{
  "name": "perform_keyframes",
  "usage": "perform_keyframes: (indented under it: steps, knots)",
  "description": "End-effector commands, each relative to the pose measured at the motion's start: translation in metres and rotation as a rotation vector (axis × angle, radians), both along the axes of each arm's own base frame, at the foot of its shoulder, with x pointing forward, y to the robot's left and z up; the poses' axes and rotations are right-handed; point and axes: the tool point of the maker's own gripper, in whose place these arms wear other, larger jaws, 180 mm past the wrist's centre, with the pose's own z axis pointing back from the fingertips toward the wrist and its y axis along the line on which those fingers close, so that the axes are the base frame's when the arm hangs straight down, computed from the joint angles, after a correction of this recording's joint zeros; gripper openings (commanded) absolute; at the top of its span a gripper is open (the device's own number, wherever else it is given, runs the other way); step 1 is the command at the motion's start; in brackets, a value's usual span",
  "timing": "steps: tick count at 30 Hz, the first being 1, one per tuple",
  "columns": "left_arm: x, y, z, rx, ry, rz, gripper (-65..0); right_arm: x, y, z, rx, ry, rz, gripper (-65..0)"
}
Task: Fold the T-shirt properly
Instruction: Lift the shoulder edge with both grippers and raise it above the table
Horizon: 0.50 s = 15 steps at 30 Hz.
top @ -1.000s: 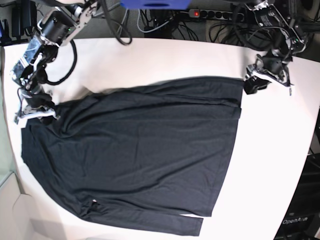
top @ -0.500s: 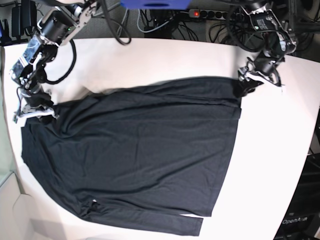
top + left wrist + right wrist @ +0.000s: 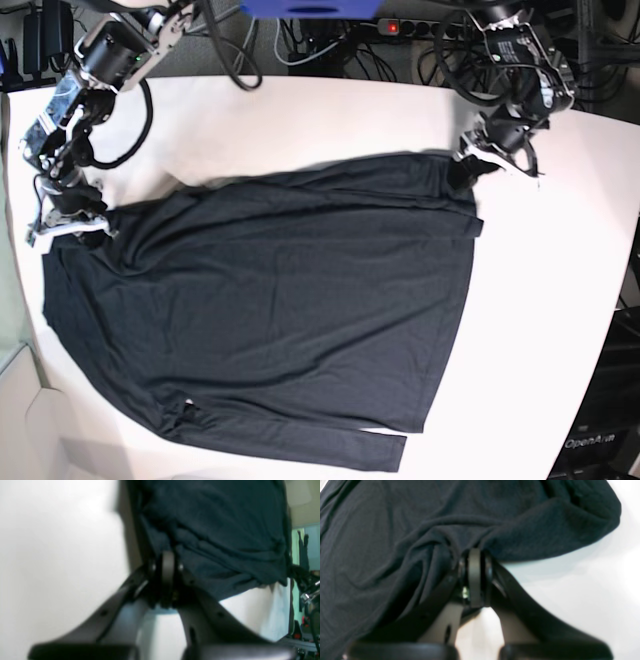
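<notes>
The black T-shirt [image 3: 270,310] lies spread flat on the white table [image 3: 300,115]. At its far right corner my left gripper [image 3: 466,176] is shut on the hem. In the left wrist view the left gripper [image 3: 167,563] has its jaws closed on a bunched fold of the T-shirt [image 3: 220,530]. My right gripper [image 3: 72,226] is shut on the T-shirt's left corner. The right wrist view shows the right gripper [image 3: 475,555] pinching a wrinkled ridge of the T-shirt [image 3: 395,530].
Cables and a power strip [image 3: 400,27] run along the back beyond the table. A blue object [image 3: 310,7] sits at the top edge. The table's curved edge [image 3: 600,330] falls away at the right, with dark equipment beyond.
My left gripper moved left onto the shirt's far right corner and shut on it, nudging that corner inward. The right gripper stayed put, still shut on the left corner.
</notes>
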Motion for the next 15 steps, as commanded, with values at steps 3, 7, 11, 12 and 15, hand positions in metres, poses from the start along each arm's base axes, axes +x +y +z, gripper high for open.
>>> perform_keyframes:
  steps: [3,7,11,12,15]
  knots:
    - [0.002,0.003,-0.001,0.035,0.034,-0.023,-65.0,0.011,-0.007,0.019,-0.026,-0.062,-0.002,-65.0]
    - [0.014,0.002,0.009,0.018,-0.006,-0.013,-65.0,0.011,-0.007,0.019,-0.026,-0.062,-0.002,-65.0]
    - [0.034,0.002,0.028,-0.039,-0.083,0.015,-65.0,0.012,-0.008,0.020,-0.028,-0.064,-0.001,-65.0]
    - [0.040,0.001,0.034,-0.052,-0.107,0.017,-65.0,0.012,-0.008,0.021,-0.028,-0.065,-0.001,-65.0]
    - [0.056,-0.002,0.047,-0.087,-0.145,0.027,-65.0,0.014,-0.007,0.022,-0.028,-0.068,0.001,-65.0]
